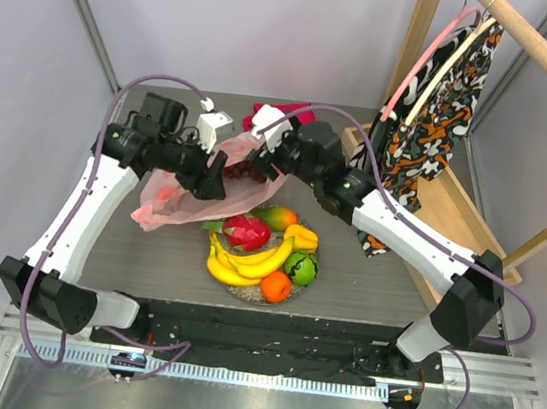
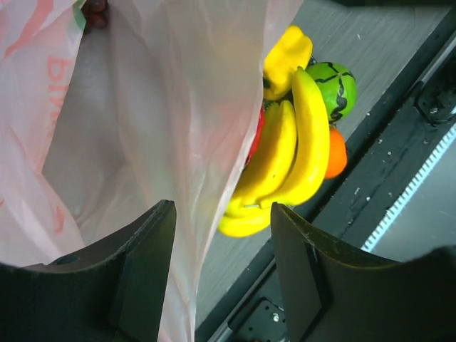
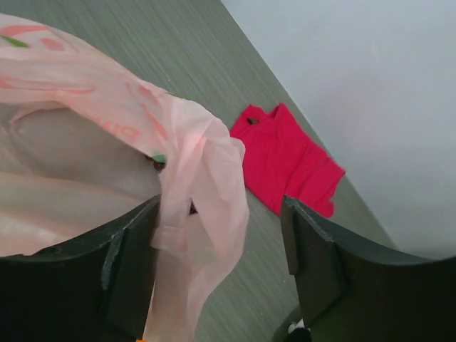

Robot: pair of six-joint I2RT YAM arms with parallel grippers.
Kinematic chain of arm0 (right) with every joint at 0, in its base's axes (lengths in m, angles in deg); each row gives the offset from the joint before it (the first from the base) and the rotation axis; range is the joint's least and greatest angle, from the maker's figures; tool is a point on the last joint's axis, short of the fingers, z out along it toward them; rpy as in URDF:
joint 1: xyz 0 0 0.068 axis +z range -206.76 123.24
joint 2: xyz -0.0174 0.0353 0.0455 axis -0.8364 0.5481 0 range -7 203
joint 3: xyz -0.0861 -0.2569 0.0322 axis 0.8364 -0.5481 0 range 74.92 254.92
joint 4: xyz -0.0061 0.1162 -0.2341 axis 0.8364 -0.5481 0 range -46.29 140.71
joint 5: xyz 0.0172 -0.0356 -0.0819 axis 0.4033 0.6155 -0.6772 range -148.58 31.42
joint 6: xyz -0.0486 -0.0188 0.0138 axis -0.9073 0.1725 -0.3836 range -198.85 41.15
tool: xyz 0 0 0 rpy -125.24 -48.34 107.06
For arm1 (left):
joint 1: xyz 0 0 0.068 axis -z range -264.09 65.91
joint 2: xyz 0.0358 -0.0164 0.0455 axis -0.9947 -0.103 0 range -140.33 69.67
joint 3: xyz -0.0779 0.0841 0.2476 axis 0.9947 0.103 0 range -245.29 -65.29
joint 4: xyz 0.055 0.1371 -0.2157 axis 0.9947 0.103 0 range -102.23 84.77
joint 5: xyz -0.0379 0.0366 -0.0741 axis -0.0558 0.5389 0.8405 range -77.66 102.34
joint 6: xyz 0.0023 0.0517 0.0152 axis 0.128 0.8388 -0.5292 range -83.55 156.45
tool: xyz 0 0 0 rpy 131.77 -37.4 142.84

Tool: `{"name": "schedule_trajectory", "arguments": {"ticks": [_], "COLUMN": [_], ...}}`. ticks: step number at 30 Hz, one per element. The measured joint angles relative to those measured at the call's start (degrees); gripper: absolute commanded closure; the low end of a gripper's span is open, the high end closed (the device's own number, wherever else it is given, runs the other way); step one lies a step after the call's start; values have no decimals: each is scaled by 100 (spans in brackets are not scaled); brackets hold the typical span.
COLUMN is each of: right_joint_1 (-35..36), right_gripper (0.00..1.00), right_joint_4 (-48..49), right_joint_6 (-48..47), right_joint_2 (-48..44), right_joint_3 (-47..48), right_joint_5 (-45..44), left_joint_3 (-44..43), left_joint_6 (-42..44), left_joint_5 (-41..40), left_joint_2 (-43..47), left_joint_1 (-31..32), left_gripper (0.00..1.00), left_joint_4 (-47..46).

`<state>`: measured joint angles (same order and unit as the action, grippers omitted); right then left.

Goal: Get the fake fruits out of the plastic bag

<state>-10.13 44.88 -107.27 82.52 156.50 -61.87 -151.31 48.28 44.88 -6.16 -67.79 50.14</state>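
Note:
The pale pink plastic bag lies crumpled left of a plate of fake fruits: bananas, dragon fruit, mango, a yellow piece, small watermelon and orange. Dark grapes show through the bag. My left gripper is open over the bag, with film running past its left finger and the bananas beyond. My right gripper is open, and the bag's rim hangs loose between its jaws.
A folded red cloth lies on the table behind the bag. At the back right, a wooden rack holds a patterned garment. The table's black front rail runs just past the fruits.

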Motion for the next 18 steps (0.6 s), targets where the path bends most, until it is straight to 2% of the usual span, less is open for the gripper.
{"name": "schedule_trajectory", "arguments": {"ticks": [1,3,4,8,14,18], "right_joint_1": [-118,-444,-621,-1163,-1139,-979], "right_gripper": [49,58,75,97,99,99], "right_joint_4": [-59,-227,-337,-595,-669,-654], "right_joint_6": [118,404,581,1172,1974,2280], "right_joint_2": [92,306,409,546,498,326], "right_joint_3": [72,304,455,793,839,584], "right_joint_5": [42,267,404,970,1718,2118], "left_joint_3": [61,216,297,372,-417,-785], "left_joint_6": [0,48,90,402,861,1060], "left_joint_5": [-52,-188,-254,-592,-1416,-1550], "left_joint_2": [-28,-146,-238,-890,-2332,-2643], "left_joint_1": [57,186,229,321,363,356], "left_gripper": [42,44,45,48,52,47], "left_joint_4": [-85,-313,-424,-634,-643,-610]}}
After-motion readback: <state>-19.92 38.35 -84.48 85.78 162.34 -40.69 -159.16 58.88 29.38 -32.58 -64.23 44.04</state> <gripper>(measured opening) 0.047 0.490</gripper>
